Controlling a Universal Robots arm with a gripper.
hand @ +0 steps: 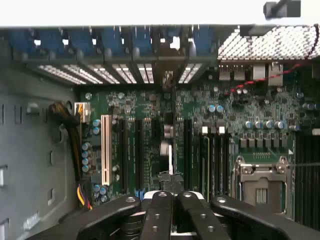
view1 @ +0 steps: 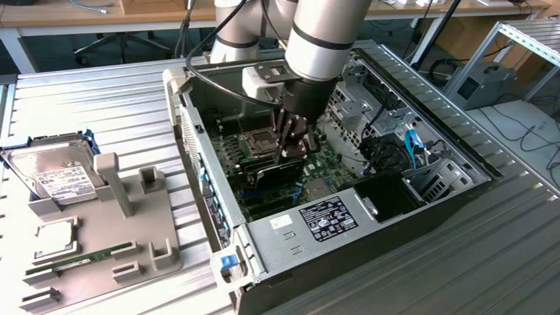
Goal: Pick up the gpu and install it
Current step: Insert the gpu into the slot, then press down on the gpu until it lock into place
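Ribbed grey metal formed the bench, with desks and chair legs in the background beyond it. Toward the exterior view's left of the open computer case sat a grey holder tray; a silver hard drive with a white label leaned at its far end, a square processor chip lay nearer, and a narrow green memory stick rested along its near edge. Inside the case, the arm reached down over the green motherboard, beside the empty processor socket. The pincer was closed on the gpu, a thin black card held on edge, its lower edge down at the motherboard among the expansion slots; whether it was seated in a slot could not be told. In the wrist view the black fingers pressed together over the card's thin edge. Toward the exterior view's right of the card lay the power supply with its printed label, and blue cables ran by the drive bays.
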